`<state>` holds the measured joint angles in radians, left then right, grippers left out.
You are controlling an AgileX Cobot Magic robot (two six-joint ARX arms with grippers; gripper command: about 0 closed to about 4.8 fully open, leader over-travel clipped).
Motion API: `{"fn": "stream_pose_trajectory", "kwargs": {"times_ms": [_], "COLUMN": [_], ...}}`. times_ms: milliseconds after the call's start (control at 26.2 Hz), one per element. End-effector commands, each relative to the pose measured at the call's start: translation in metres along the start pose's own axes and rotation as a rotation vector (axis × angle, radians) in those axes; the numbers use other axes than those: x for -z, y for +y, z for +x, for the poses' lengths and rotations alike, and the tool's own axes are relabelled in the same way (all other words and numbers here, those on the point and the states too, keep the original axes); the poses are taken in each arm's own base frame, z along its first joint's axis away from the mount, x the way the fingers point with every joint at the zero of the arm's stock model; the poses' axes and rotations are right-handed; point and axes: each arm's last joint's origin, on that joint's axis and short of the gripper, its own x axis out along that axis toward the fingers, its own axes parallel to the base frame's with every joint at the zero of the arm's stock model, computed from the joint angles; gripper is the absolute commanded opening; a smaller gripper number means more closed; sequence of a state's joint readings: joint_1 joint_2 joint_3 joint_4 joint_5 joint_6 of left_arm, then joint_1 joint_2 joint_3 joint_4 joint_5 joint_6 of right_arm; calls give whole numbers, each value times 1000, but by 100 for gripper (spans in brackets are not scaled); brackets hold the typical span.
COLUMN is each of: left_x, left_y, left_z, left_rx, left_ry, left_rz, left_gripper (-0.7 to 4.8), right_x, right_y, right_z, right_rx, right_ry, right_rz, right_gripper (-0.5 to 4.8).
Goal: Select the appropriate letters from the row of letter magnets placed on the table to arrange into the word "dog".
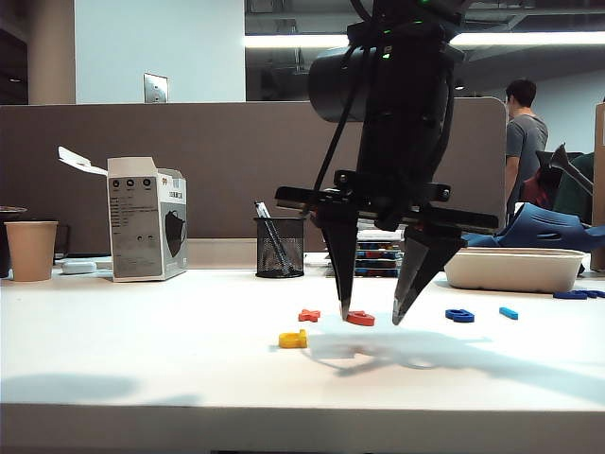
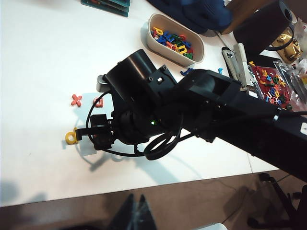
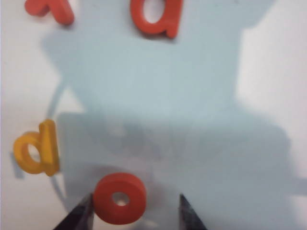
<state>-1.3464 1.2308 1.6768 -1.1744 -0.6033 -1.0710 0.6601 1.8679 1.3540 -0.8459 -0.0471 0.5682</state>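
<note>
My right gripper (image 1: 371,316) (image 3: 136,215) hangs open, tips down, just over the table (image 1: 142,369). The red ring-shaped letter (image 1: 360,319) (image 3: 120,198) lies between its fingers, against one finger (image 3: 82,214), with a wide gap to the other. The yellow stemmed letter (image 1: 293,339) (image 3: 37,148) (image 2: 71,137) lies close beside the ring. The dark blue looped letter (image 1: 460,315) and the light blue bar (image 1: 509,312) lie further right. The red-orange cross (image 1: 309,315) (image 3: 50,8) (image 2: 76,99) and another red-orange letter (image 3: 156,17) (image 2: 98,101) lie behind. My left gripper (image 2: 136,197) is shut, off the table's edge over the floor.
A white tub (image 1: 515,268) (image 2: 175,40) of spare letters stands at the back right. A mesh pen cup (image 1: 280,246), a grey-white box (image 1: 146,219) and a paper cup (image 1: 30,250) line the back. The right arm (image 2: 168,110) hides part of the letter row in the left wrist view.
</note>
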Motion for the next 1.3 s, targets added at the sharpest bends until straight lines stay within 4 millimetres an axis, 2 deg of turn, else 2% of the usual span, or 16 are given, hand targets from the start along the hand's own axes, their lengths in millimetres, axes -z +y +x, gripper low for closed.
{"fn": "stream_pose_trajectory", "kwargs": {"times_ms": [38,152,267,457,610,648,686,953,991,1029,1144,1182,1258,1296], "left_x": [-1,-1,-1,-1,-1,-1,-1,-1,-1,-1,-1,-1,-1,-1], "left_y": [0,0,0,0,0,0,0,0,0,0,0,0,0,0], "left_z": [-1,-1,-1,-1,-1,-1,-1,-1,-1,-1,-1,-1,-1,-1], "left_rx": [1,1,1,1,1,1,1,1,1,1,1,1,1,1], "left_ry": [-7,-7,-8,-8,-8,-7,-7,-7,-7,-8,-8,-8,-7,-7], "left_rz": [-4,-4,-4,-4,-4,-4,-4,-4,-4,-4,-4,-4,-4,-4], "left_gripper": [-5,-5,-5,-5,-5,-5,-5,-5,-5,-5,-5,-5,-5,-5], "right_x": [-1,-2,-2,-2,-2,-2,-2,-3,-3,-3,-4,-4,-4,-3], "right_y": [0,0,0,0,1,1,1,2,2,1,2,2,2,2], "right_z": [-3,-3,-2,-2,-2,-2,-2,0,1,3,6,6,5,5], "right_rx": [-3,10,13,10,-4,-8,-9,-12,-11,-7,-6,-9,-11,-11], "right_ry": [-18,-29,-29,-28,-20,-18,-19,-27,-26,-18,-18,-21,-20,-12], "right_rz": [-5,-19,-22,-23,-23,-23,-23,-24,-26,-29,-50,-53,-52,-52], "right_gripper": [198,196,113,113,123,169,183,178,171,141,140,149,223,239]}}
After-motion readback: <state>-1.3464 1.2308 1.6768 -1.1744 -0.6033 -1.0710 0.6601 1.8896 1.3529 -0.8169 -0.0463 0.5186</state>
